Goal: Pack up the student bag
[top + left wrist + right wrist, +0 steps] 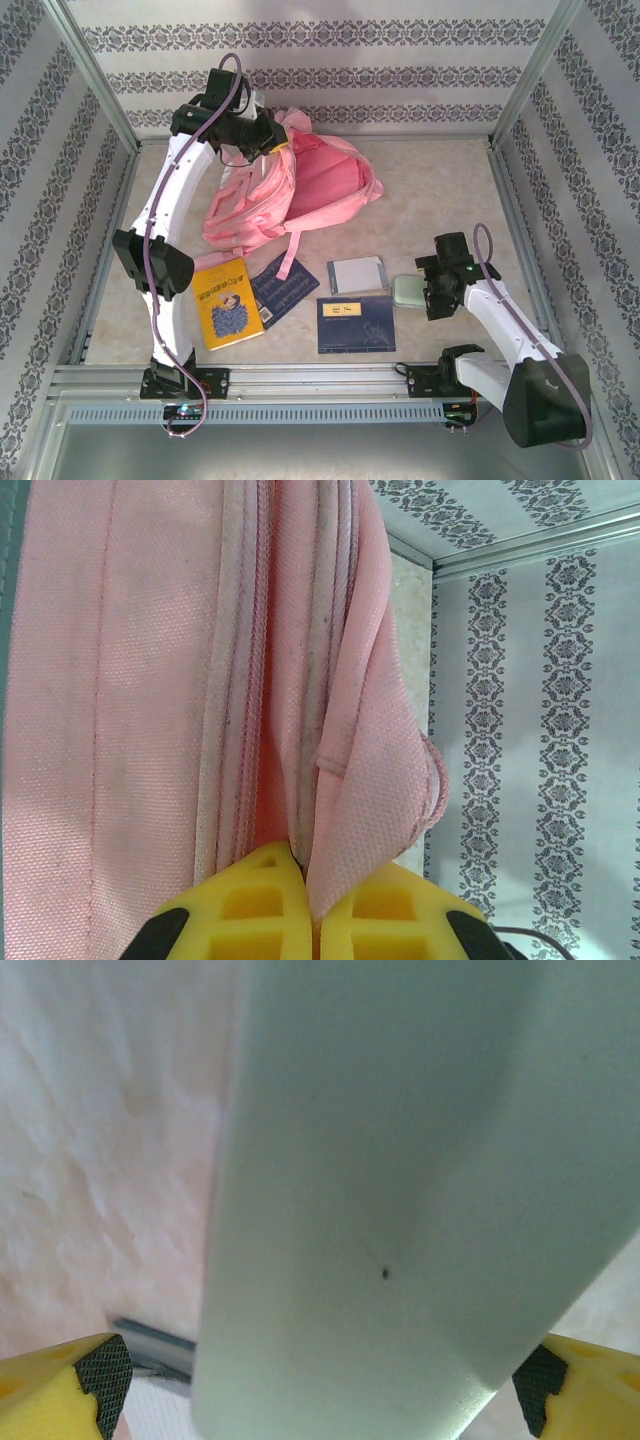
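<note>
A metal rail [320, 378] runs along the near edge of the tabletop [440, 190], which is pale and looks like stone. Just past the rail lie a yellow book [228, 302], a dark blue book [355, 323], a second blue book [285, 288] and a small pale notebook [357, 274]. To their right is a pale green case [407, 291]. The right end effector [437, 290] is spread wide with the case between its fingers. Farther back lies the pink student bag [300, 190], its inside showing. The left end effector [268, 140] pinches the bag's cloth tight. Walls [320, 60] with grey flower stripes stand all around.
</note>
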### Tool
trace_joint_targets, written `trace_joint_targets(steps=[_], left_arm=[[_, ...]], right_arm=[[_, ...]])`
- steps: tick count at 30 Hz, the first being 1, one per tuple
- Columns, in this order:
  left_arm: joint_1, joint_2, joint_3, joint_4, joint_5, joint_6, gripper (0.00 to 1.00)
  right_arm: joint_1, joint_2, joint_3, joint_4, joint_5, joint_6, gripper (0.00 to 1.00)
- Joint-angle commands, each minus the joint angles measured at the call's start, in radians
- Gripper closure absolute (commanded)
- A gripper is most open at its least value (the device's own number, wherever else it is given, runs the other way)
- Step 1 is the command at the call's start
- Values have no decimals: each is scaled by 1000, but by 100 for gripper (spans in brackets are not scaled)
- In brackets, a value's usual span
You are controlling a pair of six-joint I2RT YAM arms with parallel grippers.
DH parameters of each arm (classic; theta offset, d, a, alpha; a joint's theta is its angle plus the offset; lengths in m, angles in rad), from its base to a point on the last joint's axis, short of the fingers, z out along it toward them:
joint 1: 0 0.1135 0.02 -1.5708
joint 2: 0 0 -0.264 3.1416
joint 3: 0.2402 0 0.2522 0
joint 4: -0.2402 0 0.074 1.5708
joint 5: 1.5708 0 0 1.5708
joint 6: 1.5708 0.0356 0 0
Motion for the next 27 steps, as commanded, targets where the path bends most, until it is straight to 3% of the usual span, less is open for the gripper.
trace_joint_targets(steps=[1,14,23,27], left_arm=[[1,-22,39,72,30,-11,100],[2,-31,25,76,37,-16,100],[1,-38,22,89,43,-17,100],[1,-40,23,102,51,-25,100]], right_arm=[[-17,52,5,70,26,24,2],[-44,330,155,15,21,-83,2],[-39,317,206,-2,66,-113,25],[-38,287,261,-28,71,-138,27]])
